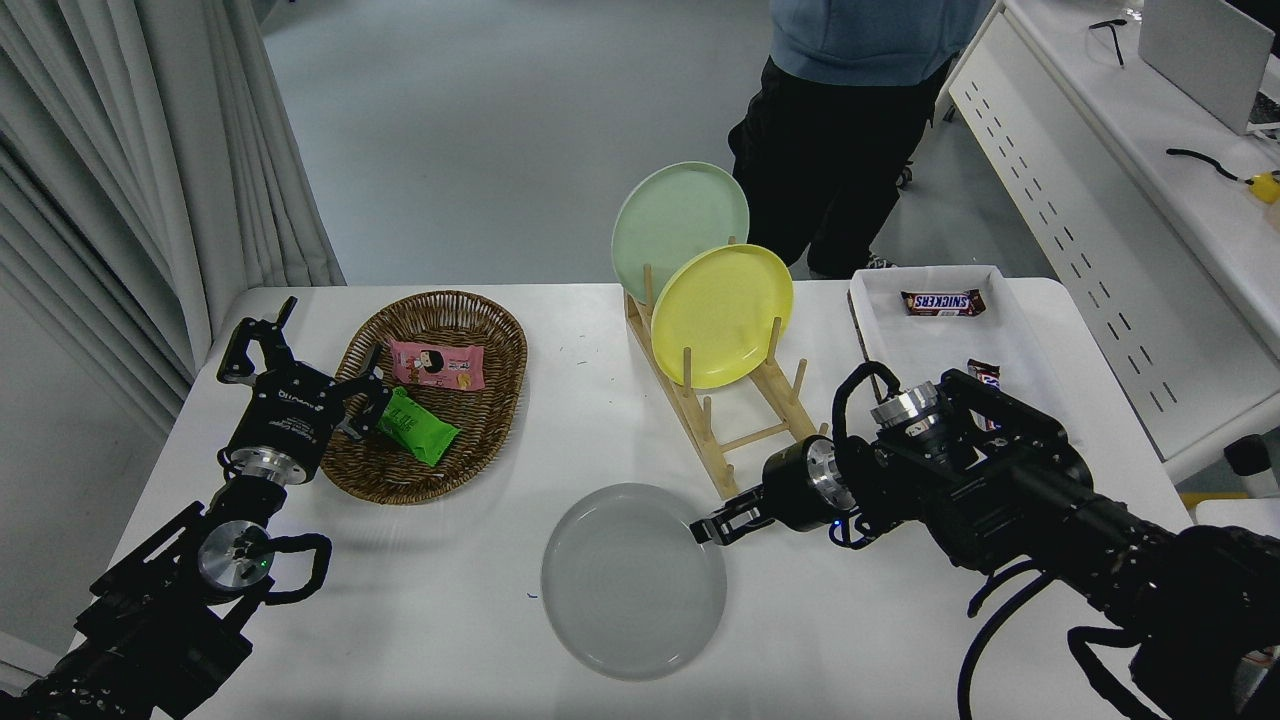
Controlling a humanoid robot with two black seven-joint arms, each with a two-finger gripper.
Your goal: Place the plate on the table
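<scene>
Right arm: reaches in from the lower right, stretched low and leftward across the table (900, 640), its right gripper (712, 527) pinched closed on the right-hand rim of the plate (633, 580), which sits near the front middle of the tabletop, in front of the wooden rack (730, 440); whether the plate lies fully flat cannot be told. Rack: holds the yellow plate (722, 315) and pale green plate (680, 218) upright. Left arm: parked at lower left, left gripper (300, 375) with fingers spread, beside the wicker basket (440, 470).
</scene>
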